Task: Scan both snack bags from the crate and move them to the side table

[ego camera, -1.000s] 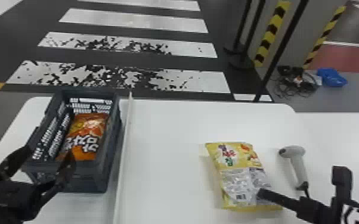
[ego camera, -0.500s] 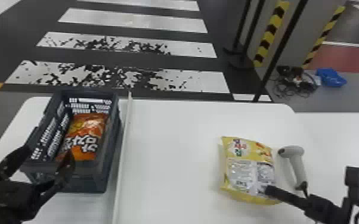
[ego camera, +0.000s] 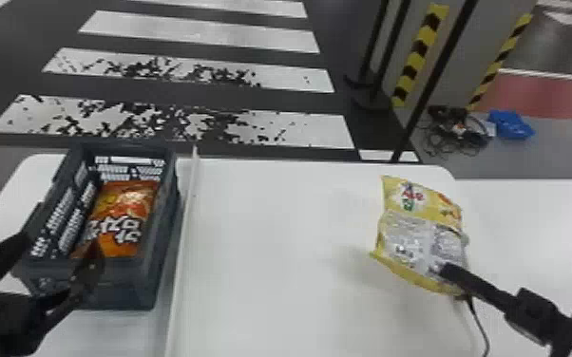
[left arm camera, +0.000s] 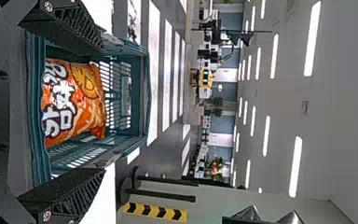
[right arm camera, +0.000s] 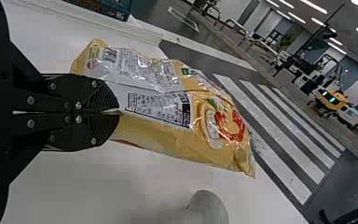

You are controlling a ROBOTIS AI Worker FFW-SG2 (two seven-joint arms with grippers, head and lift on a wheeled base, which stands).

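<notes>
Two snack bags make up the job, and only the first is in transit. The yellow, silver-backed snack bag (ego camera: 418, 237) has shifted away from the crate side over the last second, and now covers the spot where the pale grey handheld scanner (right arm camera: 209, 207) showed in the earlier head views. It appears raised clear of the white work table (ego camera: 275, 285), with a soft shadow beneath it. The right gripper (right arm camera: 117, 112) has its black fingers closed together on the silver seam, near one end of the bag.

That shift suggests the carry toward the white side table (ego camera: 537, 213) at the robot's right is under way; whether the scan has registered cannot be told. The next move probably calls for passing over the scanner and its black cable (ego camera: 479, 323) with enough height, since a sagging bag could snag or nudge them.

The orange snack bag (ego camera: 126, 204) has not moved from inside the dark blue-grey plastic crate (ego camera: 126, 289). The left gripper (left arm camera: 103, 109) remains poised at the crate, fingers spread wide and holding nothing, so the second bag's scan and transfer seem still to come.
</notes>
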